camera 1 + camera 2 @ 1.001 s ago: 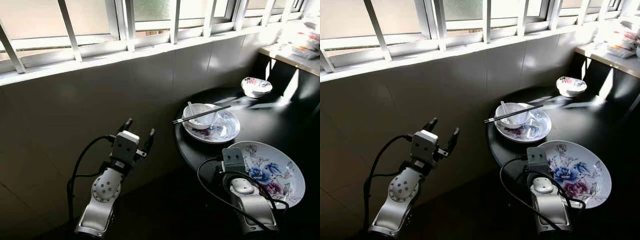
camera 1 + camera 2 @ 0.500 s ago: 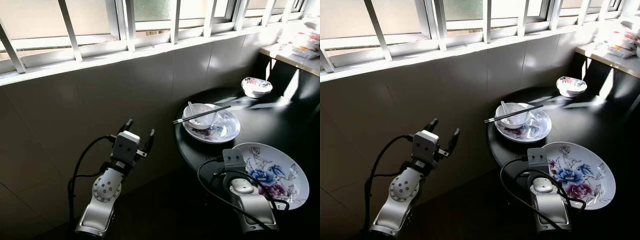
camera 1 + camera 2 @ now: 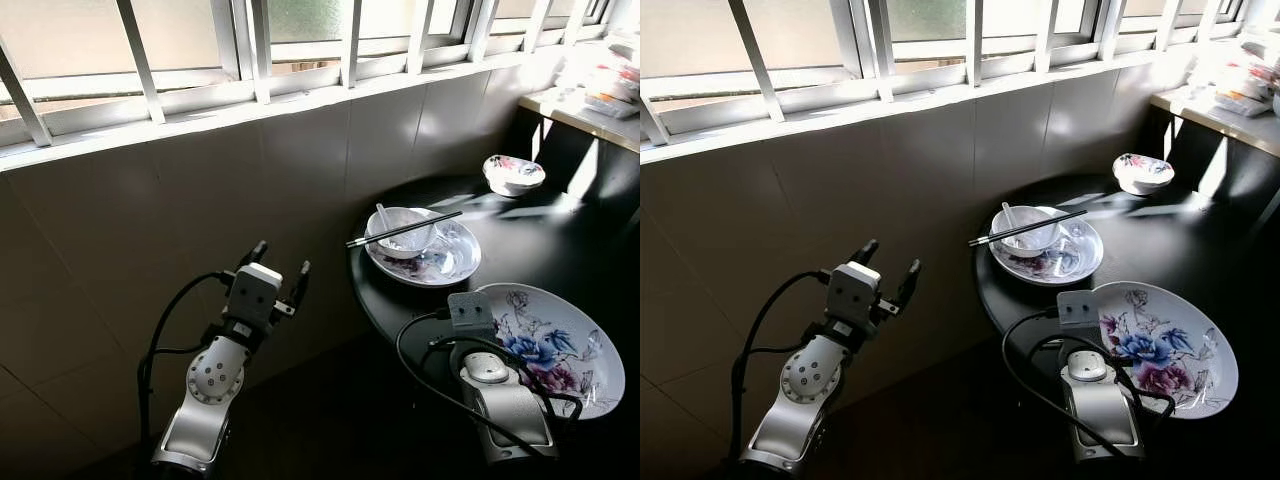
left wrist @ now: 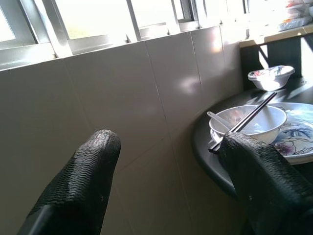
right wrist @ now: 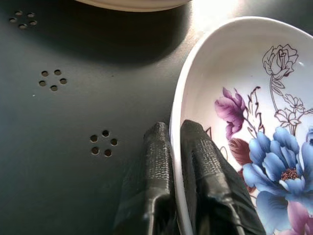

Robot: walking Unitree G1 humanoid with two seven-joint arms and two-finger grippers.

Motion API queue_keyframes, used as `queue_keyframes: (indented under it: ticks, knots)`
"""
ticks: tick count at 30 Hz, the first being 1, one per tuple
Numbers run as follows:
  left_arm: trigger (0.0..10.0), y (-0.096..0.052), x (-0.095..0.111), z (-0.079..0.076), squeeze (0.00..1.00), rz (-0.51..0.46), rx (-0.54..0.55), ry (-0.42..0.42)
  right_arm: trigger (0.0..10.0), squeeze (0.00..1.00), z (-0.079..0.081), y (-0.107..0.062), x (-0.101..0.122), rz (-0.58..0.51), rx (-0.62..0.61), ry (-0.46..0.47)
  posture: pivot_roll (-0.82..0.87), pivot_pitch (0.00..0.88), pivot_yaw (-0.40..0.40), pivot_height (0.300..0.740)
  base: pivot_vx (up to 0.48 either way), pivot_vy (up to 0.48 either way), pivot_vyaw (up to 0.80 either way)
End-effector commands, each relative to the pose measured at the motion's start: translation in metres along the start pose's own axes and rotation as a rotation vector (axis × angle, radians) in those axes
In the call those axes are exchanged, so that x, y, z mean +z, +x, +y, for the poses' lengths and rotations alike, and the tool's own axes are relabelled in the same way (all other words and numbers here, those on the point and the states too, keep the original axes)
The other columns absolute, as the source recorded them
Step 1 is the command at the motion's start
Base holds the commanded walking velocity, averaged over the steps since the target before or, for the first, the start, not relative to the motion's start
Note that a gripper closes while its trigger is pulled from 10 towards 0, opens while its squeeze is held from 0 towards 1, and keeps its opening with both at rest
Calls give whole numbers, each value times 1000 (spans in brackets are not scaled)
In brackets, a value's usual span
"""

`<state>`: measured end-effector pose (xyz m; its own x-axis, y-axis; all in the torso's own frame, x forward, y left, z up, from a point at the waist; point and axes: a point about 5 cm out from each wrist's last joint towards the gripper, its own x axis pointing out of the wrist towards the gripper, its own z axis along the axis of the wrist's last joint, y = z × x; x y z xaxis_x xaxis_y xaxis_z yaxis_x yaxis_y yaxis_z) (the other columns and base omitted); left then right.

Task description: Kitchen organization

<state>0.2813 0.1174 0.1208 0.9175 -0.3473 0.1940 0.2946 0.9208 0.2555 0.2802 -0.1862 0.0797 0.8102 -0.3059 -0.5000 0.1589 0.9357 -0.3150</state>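
A large white floral plate [image 3: 556,342] lies at the near right of the round black table [image 3: 520,240]. My right gripper [image 5: 176,147] is shut on the plate's rim [image 5: 177,122], one finger inside and one outside. Farther back sits a second floral plate [image 3: 440,258] holding a white bowl [image 3: 400,232] with a spoon [image 3: 383,220] in it and black chopsticks [image 3: 404,229] laid across. A small floral bowl [image 3: 513,173] stands at the table's far side. My left gripper [image 3: 279,268] is open in mid-air left of the table, before the tiled wall.
A tiled wall [image 3: 200,210] under a barred window [image 3: 240,50] runs along the back. A light counter [image 3: 585,105] with packets stands at the far right. Dark floor [image 3: 330,420] lies between my arms.
The large floral plate has slid to the right and slightly nearer, with my right gripper holding its rim. The left arm has stayed in place.
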Motion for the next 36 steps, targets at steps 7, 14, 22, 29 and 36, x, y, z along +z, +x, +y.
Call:
queue_keyframes:
  ticks: [7, 14, 22, 29, 36]
  knots:
    - [10000, 2, -3, -1, 0, 23, -8, 5, 0, 0, -20, -8, 35, -275, -159, -101, 25, 0, 1, 740, 0, 0, 0]
    - [10000, 2, -3, -1, 0, 24, -5, 6, 0, 0, -17, -29, 76, -632, -218, -228, 29, 0, 0, 740, 0, 0, 0]
    - [10000, 2, -3, 0, 0, 25, 0, 8, 0, 0, 24, -56, 87, -912, 38, -367, 29, 0, -1, 740, 0, 0, 700]
    - [10000, 2, -3, 1, 0, 23, 11, 5, 0, 0, 46, -65, 78, -971, 229, -418, 30, 0, -4, 740, 0, 0, 800]
    - [10000, 3, -3, 4, 0, 21, 27, 2, 0, 0, 65, -71, 60, -962, 437, -480, 35, 0, -9, 740, 0, 0, 800]
